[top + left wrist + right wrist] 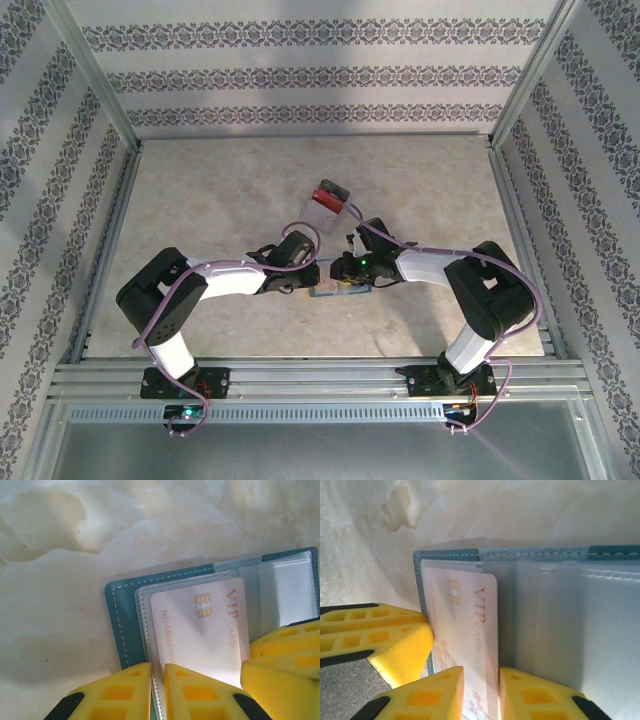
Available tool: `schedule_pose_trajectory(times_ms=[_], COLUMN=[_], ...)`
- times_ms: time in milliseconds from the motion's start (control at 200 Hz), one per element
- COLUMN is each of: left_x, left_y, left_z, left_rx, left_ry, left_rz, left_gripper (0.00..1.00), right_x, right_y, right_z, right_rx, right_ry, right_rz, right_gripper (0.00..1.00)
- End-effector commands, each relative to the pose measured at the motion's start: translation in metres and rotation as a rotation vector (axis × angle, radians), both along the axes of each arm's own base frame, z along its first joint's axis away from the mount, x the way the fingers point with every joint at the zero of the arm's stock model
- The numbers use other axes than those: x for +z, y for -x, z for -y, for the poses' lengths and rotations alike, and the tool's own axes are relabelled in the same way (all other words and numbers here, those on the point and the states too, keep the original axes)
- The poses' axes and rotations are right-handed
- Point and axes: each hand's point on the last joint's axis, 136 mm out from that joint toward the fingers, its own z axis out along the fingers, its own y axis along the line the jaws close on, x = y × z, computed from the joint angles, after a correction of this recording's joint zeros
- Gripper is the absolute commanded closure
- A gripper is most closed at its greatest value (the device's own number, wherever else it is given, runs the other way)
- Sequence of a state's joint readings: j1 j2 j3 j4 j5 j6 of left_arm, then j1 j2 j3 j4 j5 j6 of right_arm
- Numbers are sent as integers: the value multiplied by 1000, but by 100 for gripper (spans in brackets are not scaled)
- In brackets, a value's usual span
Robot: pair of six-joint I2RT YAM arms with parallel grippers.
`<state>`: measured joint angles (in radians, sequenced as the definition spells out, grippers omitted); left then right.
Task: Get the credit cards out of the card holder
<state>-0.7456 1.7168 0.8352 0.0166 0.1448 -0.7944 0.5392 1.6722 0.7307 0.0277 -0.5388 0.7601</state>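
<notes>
The teal-blue card holder (120,625) lies open on the table, its clear sleeves (580,630) spread out. A white VIP credit card (200,630) with a gold chip sticks partly out of the left sleeve. My left gripper (157,672) is slightly open over the holder's left sleeve edge, right beside the card. My right gripper (481,675) is closing on the card (465,625), at its long edge. In the top view the holder (335,291) lies between the left gripper (300,283) and the right gripper (345,272), which nearly touch.
A clear plastic box (325,200) with red and dark contents stands just behind the grippers. The marble-patterned tabletop (200,190) is fenced by metal rails and patterned walls. The other arm's yellow fingers (285,650) crowd the right of the left wrist view.
</notes>
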Motion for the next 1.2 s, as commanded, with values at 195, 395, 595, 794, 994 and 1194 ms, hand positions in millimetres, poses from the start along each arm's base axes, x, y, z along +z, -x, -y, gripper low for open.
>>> schedule_pose_trajectory(times_ms=[195, 395, 595, 794, 994, 1194], left_x=[-9, -12, -12, -12, -12, -12], left_y=[5, 5, 5, 5, 5, 5], left_z=[0, -3, -3, -4, -7, -9], left_rx=[9, 22, 23, 27, 32, 35], left_ry=[-9, -19, -24, -31, -40, -47], left_rz=[-32, -39, -39, -42, -43, -39], left_gripper=[86, 85, 85, 85, 86, 86], right_x=[14, 15, 13, 13, 12, 6], right_y=[-8, -8, -8, -9, -11, -8], right_z=[-13, -6, 0, 2, 11, 19], right_rx=[15, 3, -6, -10, -29, -41], right_ry=[-161, -174, -178, -190, -186, -162], right_rz=[41, 46, 49, 52, 55, 48], right_gripper=[82, 86, 91, 93, 94, 94])
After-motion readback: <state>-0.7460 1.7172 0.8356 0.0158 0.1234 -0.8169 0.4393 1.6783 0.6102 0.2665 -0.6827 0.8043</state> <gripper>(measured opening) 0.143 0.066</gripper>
